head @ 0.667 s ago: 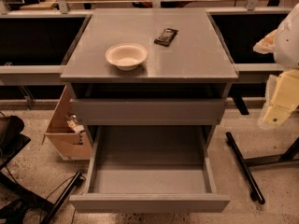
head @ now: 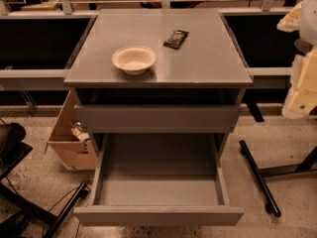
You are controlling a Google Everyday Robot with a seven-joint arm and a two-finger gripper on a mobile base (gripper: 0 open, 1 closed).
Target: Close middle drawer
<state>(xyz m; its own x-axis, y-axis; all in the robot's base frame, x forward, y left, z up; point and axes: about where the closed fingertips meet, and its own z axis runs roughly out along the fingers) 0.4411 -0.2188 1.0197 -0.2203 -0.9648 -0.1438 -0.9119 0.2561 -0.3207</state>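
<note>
1. The middle drawer (head: 158,185) stands pulled far out below the front edge of the tabletop (head: 208,58). Its flat gray floor is in full view, and its front panel is the part nearest the camera.
2. Above it, a second gray drawer front (head: 157,118) sits just under the front edge of the tabletop, with a dark gap between the two.
3. A pale bowl (head: 133,59) rests upright on the tabletop, toward the front edge and left of centre.
4. A dark packet (head: 176,38) lies flat nearer the back edge, a little right of centre and well apart from the bowl.
5. The hand (head: 303,86) appears to be the cream-coloured shape beyond the right edge of the tabletop, level with its front right corner. It touches neither the tabletop nor the drawer. The view there is cut off, but the hand is open.
6. An open cardboard box (head: 67,143) sits on the floor past the left edge, beside the cabinet.
7. A black bar (head: 258,175) lies on the floor past the right edge.
</note>
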